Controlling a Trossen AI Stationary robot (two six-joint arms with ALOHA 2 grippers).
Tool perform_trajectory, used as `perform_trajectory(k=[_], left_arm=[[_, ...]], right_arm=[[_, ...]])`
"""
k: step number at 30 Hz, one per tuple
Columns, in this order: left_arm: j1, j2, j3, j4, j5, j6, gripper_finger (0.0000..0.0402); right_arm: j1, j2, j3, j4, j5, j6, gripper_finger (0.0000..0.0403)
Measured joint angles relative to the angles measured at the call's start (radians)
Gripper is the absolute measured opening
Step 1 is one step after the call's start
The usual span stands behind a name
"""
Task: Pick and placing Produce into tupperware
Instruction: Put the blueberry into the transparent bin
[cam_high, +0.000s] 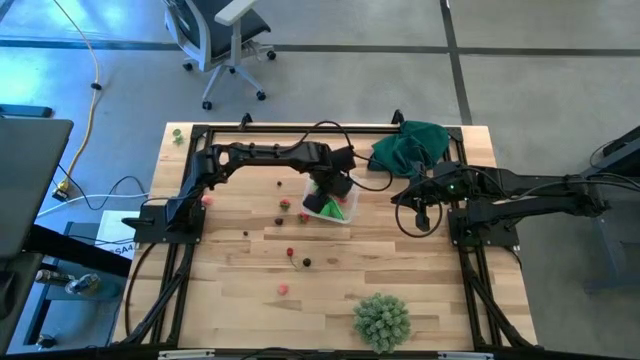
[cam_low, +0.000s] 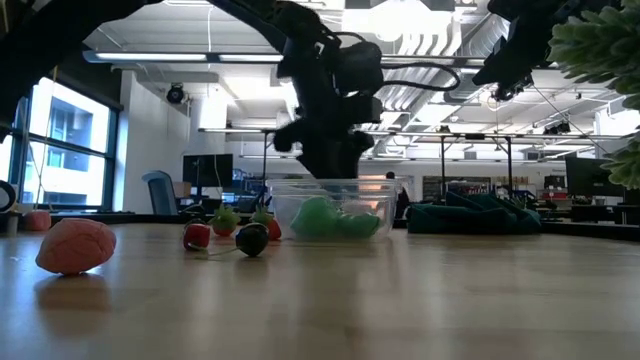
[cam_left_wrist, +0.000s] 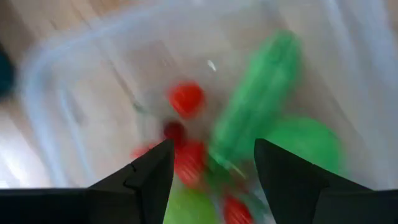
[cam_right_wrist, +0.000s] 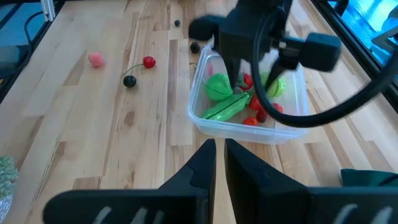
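The clear tupperware (cam_high: 343, 212) stands at the table's middle and holds green pieces (cam_right_wrist: 217, 87) and small red pieces (cam_right_wrist: 252, 103). My left gripper (cam_left_wrist: 214, 152) is open right above its inside, fingers pointing down, with nothing between them; it also shows in the right wrist view (cam_right_wrist: 234, 78). More produce lies loose on the wood to the container's left and near side: a red berry (cam_right_wrist: 149, 61), a dark berry (cam_right_wrist: 129, 81) and a pink piece (cam_right_wrist: 95, 59). My right gripper (cam_right_wrist: 219, 152) is shut and empty, in the air to the right of the container (cam_high: 418, 208).
A dark green cloth (cam_high: 410, 148) lies at the far right behind the container. A pale-green spiky ball (cam_high: 381, 320) sits at the near edge. Loose berries (cam_high: 290, 252) are scattered over the middle of the table. A black frame (cam_high: 300, 128) runs round the table.
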Motion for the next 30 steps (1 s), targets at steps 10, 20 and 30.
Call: perform_trajectory(k=[10,20,30], left_arm=[[0.016,-0.002,0.214,-0.414,-0.01,-0.017,0.0182],[0.105,-0.082,0.123,-0.493,-0.024,-0.027,0.0154],[0.205,-0.471,-0.332,-0.135,0.015,-0.029,0.0143]], right_arm=[[0.0,0.0,0.0,0.0,0.0,0.0,0.0024],[0.0,0.0,0.0,0.0,0.0,0.0,0.0024],[0.0,0.0,0.0,0.0,0.0,0.0,0.0024]])
